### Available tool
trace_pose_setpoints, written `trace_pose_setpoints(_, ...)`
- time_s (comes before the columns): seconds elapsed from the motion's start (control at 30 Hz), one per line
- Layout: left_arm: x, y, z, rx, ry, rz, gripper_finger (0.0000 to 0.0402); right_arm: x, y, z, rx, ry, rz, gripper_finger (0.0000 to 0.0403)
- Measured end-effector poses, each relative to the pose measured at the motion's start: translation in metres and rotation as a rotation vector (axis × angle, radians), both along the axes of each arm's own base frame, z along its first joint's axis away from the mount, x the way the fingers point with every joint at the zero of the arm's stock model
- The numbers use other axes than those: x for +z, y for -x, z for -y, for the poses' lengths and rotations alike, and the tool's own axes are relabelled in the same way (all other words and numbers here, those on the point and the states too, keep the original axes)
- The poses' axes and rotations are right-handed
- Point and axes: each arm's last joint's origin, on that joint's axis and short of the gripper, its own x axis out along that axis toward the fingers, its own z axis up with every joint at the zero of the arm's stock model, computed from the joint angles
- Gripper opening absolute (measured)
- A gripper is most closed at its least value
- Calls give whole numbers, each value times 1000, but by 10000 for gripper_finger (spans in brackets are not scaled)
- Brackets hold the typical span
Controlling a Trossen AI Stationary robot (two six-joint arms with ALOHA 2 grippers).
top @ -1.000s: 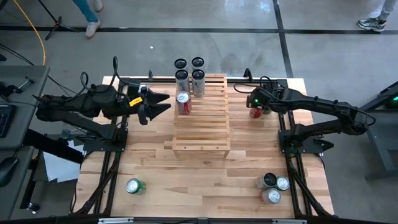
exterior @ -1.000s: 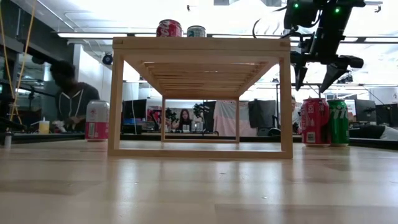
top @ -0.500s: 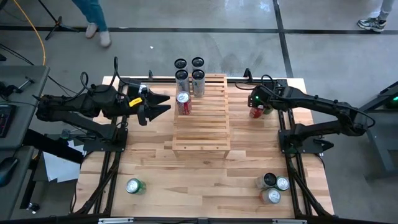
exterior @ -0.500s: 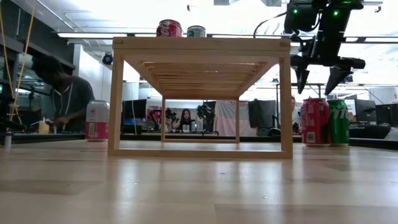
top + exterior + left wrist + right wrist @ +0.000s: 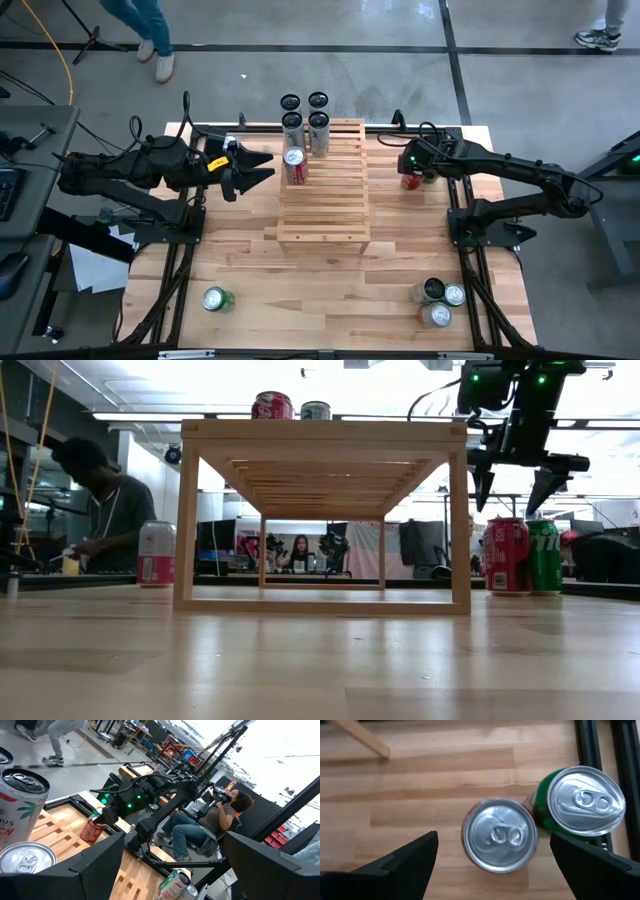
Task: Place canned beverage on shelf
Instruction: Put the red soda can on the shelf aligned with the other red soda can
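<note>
Shelf pale light wood, slatted, paler than the warmer striped wood tabletop. Red can with silver top, beside green can with silver top. On the shelf, red-and-white can; white can with red lettering and green palm print. Pale cans with black tops at the shelf's far end. Pink-and-white can. Green can near table's front. Arms black, green lights.
</note>
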Motion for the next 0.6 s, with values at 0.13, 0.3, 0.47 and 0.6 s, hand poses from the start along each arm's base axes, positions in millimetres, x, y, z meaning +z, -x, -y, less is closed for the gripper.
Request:
trace_pose_setpoints(0.13,0,0,0,-8,0,0,333,-4,-3,2,-32,-9,-12,371)
trace_pose_setpoints(0.3,0,0,0,-9,0,0,333,-17,-12,6,-58,-40,-62,371)
trace_pose_setpoints(0.47,0,0,0,-10,1,0,333,-30,-20,11,-108,-56,-99,371)
trace_pose_setpoints(0.6,0,0,0,-10,0,0,333,-37,-26,14,-113,-44,-117,368)
